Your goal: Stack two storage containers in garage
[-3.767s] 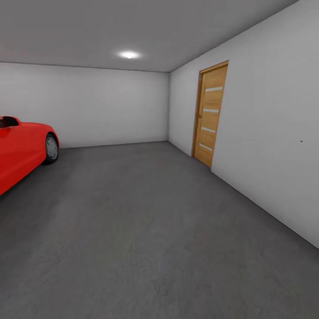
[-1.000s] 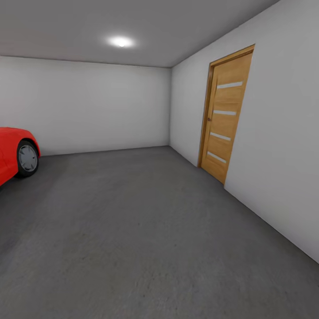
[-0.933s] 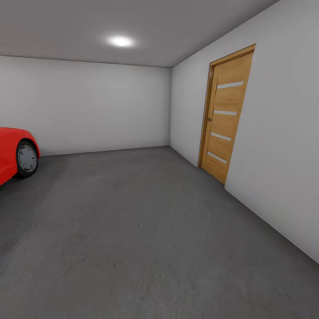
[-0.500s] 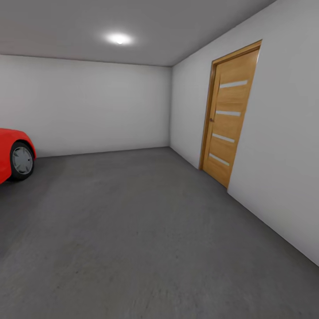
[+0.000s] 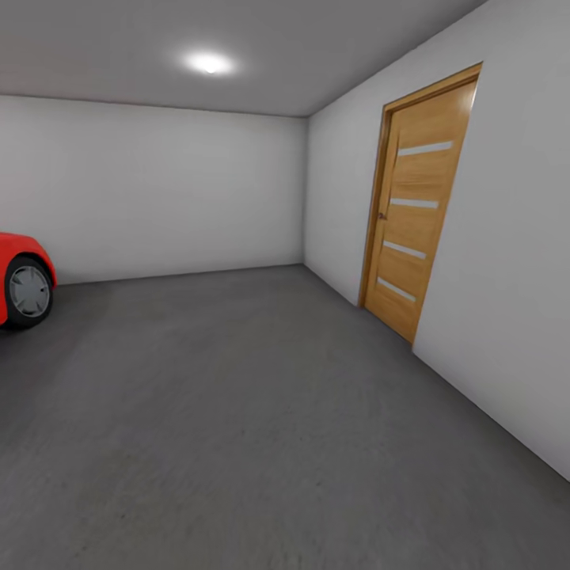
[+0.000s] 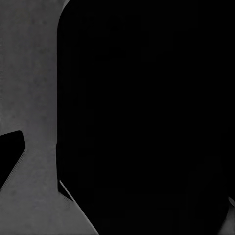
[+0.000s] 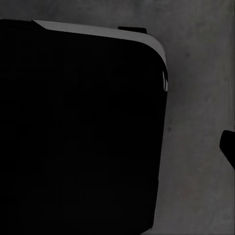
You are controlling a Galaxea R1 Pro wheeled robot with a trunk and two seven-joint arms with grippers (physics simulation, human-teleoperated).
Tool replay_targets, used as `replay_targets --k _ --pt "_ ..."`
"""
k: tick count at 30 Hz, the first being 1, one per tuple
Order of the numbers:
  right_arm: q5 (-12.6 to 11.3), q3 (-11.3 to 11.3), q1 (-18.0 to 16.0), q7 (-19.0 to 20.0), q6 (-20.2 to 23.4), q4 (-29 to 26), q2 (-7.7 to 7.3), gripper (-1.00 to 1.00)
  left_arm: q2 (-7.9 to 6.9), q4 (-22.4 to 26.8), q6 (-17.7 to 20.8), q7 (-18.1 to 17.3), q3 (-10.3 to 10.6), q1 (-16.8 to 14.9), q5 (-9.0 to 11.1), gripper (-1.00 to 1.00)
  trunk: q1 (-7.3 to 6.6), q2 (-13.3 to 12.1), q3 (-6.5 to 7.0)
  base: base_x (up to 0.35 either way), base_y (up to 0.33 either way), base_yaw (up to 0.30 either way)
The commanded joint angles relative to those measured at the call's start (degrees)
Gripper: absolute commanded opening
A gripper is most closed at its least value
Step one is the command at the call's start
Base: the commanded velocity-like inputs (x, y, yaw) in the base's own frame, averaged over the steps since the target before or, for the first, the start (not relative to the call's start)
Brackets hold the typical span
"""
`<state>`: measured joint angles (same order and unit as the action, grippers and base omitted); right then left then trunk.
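Note:
I am in the garage, looking over its dark grey concrete floor (image 5: 237,412) toward the white back wall. The two storage containers and the living room are out of view. In the left wrist view a large black body (image 6: 147,117) hangs over the grey floor (image 6: 29,73), with a small dark piece (image 6: 9,154) at the frame's edge. The right wrist view has a similar black mass (image 7: 78,127) above the floor (image 7: 200,98) and a dark tip (image 7: 229,147) at the edge. I cannot tell how either gripper's jaws stand.
A red car (image 5: 20,277) with its wheel showing stands at the far left. A wooden door (image 5: 416,210) with pale stripes is shut in the right wall. A ceiling light (image 5: 207,62) glows overhead. Bare floor stretches ahead to the back wall.
The whole view has shifted as the camera moved forward: the car now sits further left and mostly out of frame, and the door looks larger and nearer.

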<state>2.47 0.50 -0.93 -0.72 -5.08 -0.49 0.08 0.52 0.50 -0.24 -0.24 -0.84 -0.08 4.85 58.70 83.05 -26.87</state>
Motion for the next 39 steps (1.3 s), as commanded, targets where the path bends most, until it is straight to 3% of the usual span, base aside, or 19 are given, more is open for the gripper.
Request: replay_targets --k 1,39 --pt "0.25 0.04 -0.03 -0.07 -0.15 0.05 0.0 1.0 0.01 0.03 -0.03 -0.02 -0.04 -0.01 0.51 1.0 0.03 0.02 -0.05 0.324 0.0 0.0" --pt "0.17 -0.02 -0.03 0.34 -0.1 0.05 0.0 1.0 0.1 0.03 -0.03 -0.02 -0.04 -0.01 0.51 1.0 0.03 0.02 -0.05 0.324 0.0 -0.005"
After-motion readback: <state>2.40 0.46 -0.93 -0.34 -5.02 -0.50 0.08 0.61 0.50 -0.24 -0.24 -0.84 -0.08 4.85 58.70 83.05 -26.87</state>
